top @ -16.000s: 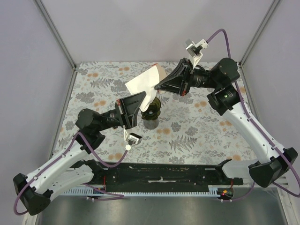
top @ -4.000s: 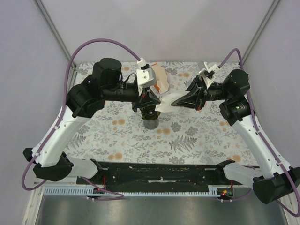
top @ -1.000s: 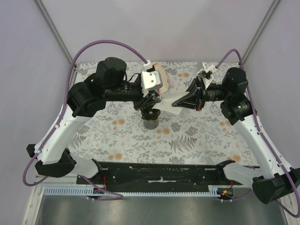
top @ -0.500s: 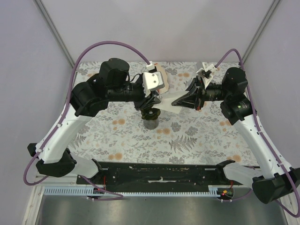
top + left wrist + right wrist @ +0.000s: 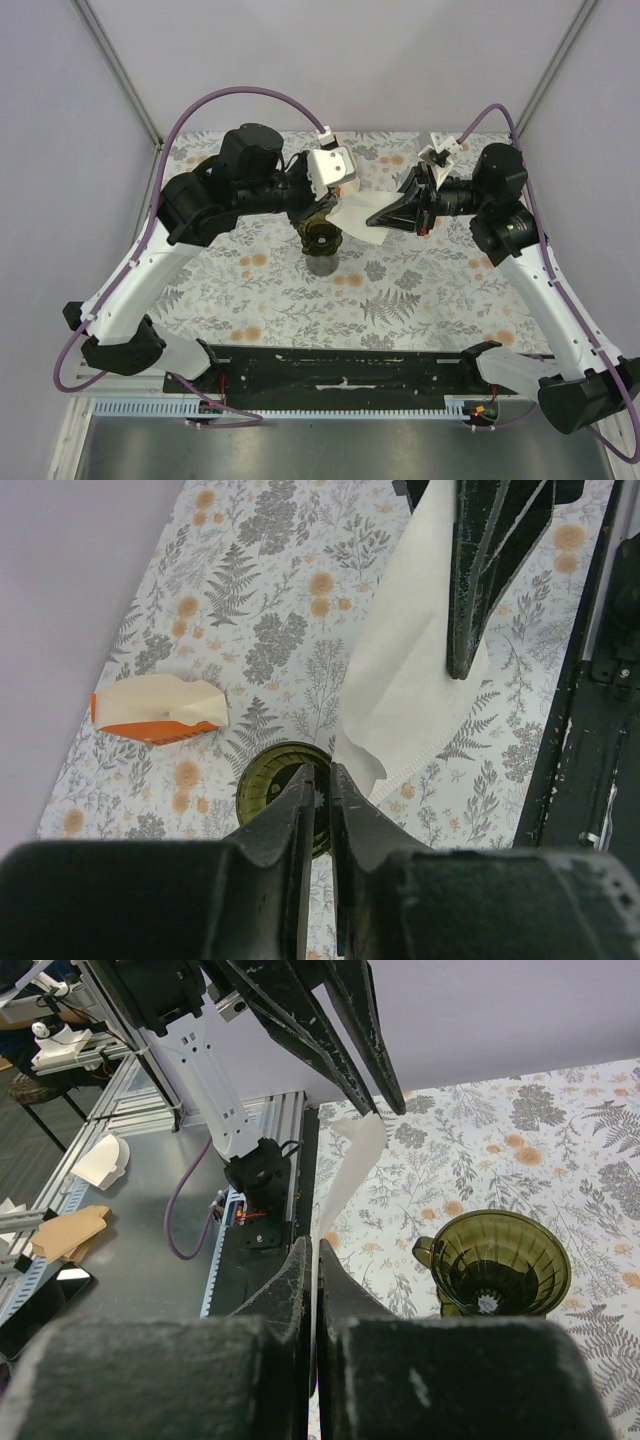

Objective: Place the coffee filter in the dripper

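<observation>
White paper, the coffee filter (image 5: pixel 352 212) hangs clamped in the right tool (image 5: pixel 369 224) just right of the dripper (image 5: pixel 321 238) at the top view's centre, so, with the left tool (image 5: pixel 320 770) nearly closed on nothing above the funnel, lowering the filter point-first and centred looks best.

a robot lab bench: plain walls (image 5: pixel 330 60) on metal frame posts (image 5: pixel 120 75) box in a floral tablecloth (image 5: pixel 400 300), with a loose cable (image 5: pixel 172 1222) and aluminium rails (image 5: pixel 283 1125) beyond.
</observation>
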Controlling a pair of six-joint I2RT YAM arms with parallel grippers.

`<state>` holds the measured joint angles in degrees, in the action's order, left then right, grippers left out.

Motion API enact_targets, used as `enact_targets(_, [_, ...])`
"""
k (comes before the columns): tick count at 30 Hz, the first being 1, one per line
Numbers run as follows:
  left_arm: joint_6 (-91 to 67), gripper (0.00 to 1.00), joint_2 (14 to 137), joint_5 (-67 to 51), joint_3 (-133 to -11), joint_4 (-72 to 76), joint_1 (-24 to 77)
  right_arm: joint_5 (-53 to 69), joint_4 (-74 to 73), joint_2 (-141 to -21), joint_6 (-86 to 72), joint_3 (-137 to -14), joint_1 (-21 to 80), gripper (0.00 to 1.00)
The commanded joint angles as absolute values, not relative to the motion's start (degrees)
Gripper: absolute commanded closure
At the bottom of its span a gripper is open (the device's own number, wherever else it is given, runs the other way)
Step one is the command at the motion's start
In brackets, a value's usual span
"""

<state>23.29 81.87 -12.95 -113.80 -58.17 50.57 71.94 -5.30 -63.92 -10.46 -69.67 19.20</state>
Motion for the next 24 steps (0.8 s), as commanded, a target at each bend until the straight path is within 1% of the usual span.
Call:
enact_targets(1, [24.70,0.82,81.65,-10.36,-114.61,-55.99,50.80,71.89,-5.01,-64.42,-9.76,-72.95,18.98,1.00])
enact_targets(7, [23.30,0.73,82.09,-19.85,-115.31,-58.00,50.98,71.98,-5.45,-64.42,-9.58,-73.13,18.98,1.00])
enact_targets(9, [23.20,0.71,82.09,-20.83,-115.40,-58.27,51.06,71.90,-5.45,-64.42,-9.49,-73.04,18.98,1.00])
enact_targets(13, [23.38,0.74,82.53,-15.57,-115.31,-57.04,51.06,72.25,-5.54,-64.60,-9.41,-73.12,18.90,1.00])
enact_targets(24, [24.78,0.81,83.41,-11.16,-115.93,-56.51,51.06,73.12,-5.62,-64.25,-9.05,-72.77,18.90,1.00])
